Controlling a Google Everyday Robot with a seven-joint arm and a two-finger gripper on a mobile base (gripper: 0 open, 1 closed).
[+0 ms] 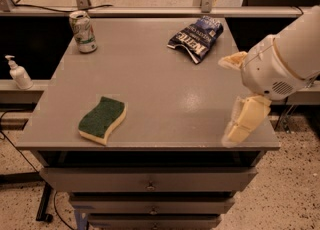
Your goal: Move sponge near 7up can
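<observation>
While sponge [102,119] sits front-left & 7up can [83,31] back-left, end effector [238,93] hovers by table [165,89] rt edge, wide open, empty.

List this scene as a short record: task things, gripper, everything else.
sponge: flat, front left of table, green side up
7up can: upright, back left corner
gripper: above table's right edge, open, empty
chip bag: lying at back right
pump bottle: on ledge left of table

Grey metal table [165,94] with drawers [150,180] beneath, speckled stone floor [292,194], grey ledge [150,11] behind, warm dim light
</observation>
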